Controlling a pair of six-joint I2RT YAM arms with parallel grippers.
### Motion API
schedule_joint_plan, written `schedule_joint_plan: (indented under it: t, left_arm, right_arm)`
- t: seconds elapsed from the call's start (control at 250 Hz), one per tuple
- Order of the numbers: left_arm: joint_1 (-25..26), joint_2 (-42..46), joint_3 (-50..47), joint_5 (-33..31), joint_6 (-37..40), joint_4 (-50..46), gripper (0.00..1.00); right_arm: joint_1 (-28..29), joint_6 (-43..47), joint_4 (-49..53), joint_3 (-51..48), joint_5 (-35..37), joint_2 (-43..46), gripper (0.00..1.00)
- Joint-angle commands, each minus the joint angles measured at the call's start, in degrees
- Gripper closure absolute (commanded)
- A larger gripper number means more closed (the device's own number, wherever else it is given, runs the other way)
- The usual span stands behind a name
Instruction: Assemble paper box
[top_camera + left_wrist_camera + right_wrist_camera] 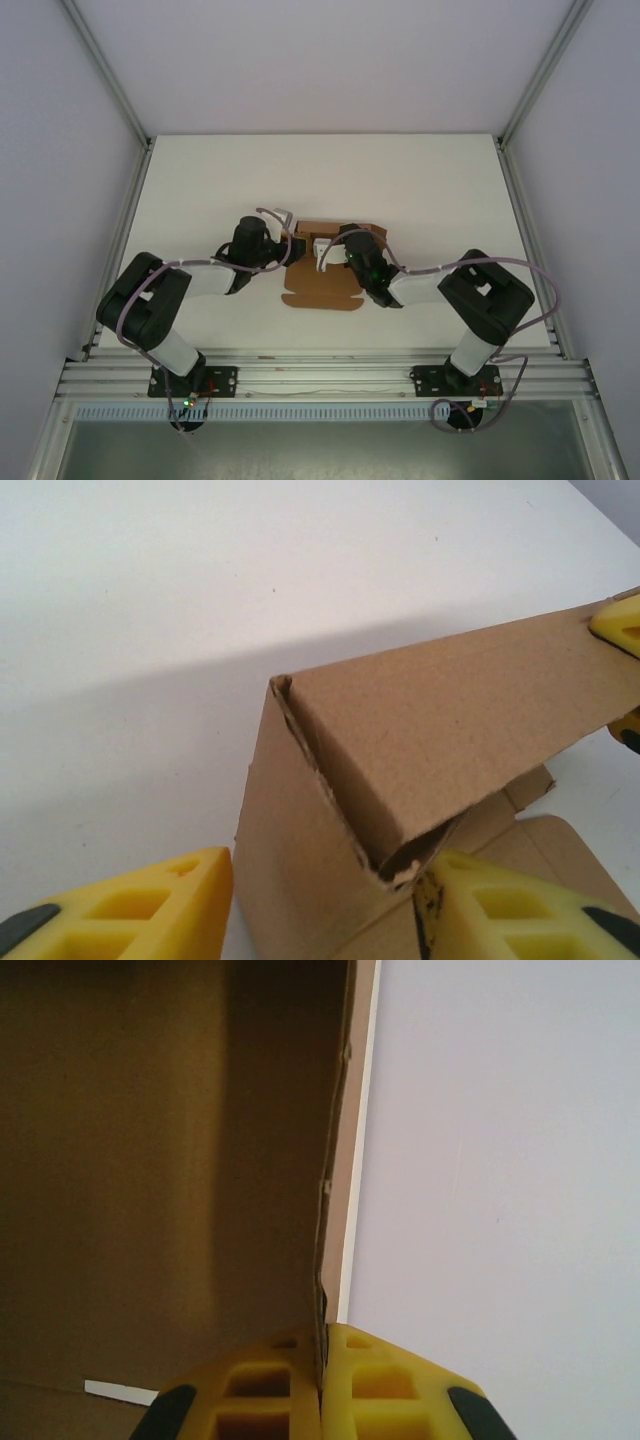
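paper box (322, 290) partly up: one wall folded, near flaps flat; right gripper (322, 1360) pinches a wall edge, left gripper (325, 880) open astride a corner.

From above, the box (322, 292) is covered at its 12 o'clock half by the left gripper (294, 246) and right gripper (325, 256), both too small there to tell how their jaws stand. In the left wrist view the box runs off at 3 and 6 o'clock. The left fingers (130, 915) are cut at 6 o'clock, and whether they press the cardboard cannot be told. The right fingers (622, 628) are clipped at 3 o'clock. In the right wrist view the box leaves at 9 and 12 o'clock, and its wall's lower end is hidden in the pinch of fingers cut at 6 o'clock.
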State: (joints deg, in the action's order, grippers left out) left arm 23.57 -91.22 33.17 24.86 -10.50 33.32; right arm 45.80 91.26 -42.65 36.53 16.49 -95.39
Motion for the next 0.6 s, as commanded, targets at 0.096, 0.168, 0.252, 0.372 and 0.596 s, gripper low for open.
schedule_joint_plan:
  t: [0.096, 0.168, 0.252, 0.372, 0.596]
  left_arm:
    - [1.52, -2.60, 1.02, -5.66, 1.22, 5.73, 0.60]
    - [1.86, -4.27, 1.64, -6.18, 2.06, 5.44, 0.61]
    - [2.00, -5.70, 2.07, -6.93, 1.88, 5.44, 0.66]
    - [3.18, -6.67, 2.21, -9.85, 1.76, 6.24, 0.75]
    - [6.01, -8.08, 3.07, -20.54, 0.97, 7.82, 0.97]
  right_arm:
    - [0.53, -3.49, 5.56, 0.87, 1.06, 0.29, 1.00]
    - [0.52, -4.29, 5.40, 1.15, 2.06, -0.22, 1.00]
    - [0.58, -4.89, 5.27, 1.17, 2.13, -0.24, 1.00]
    - [0.55, -6.52, 6.06, 1.25, 1.96, 0.29, 1.00]
    - [0.53, -8.25, 7.83, 1.36, 1.69, 1.26, 1.00]
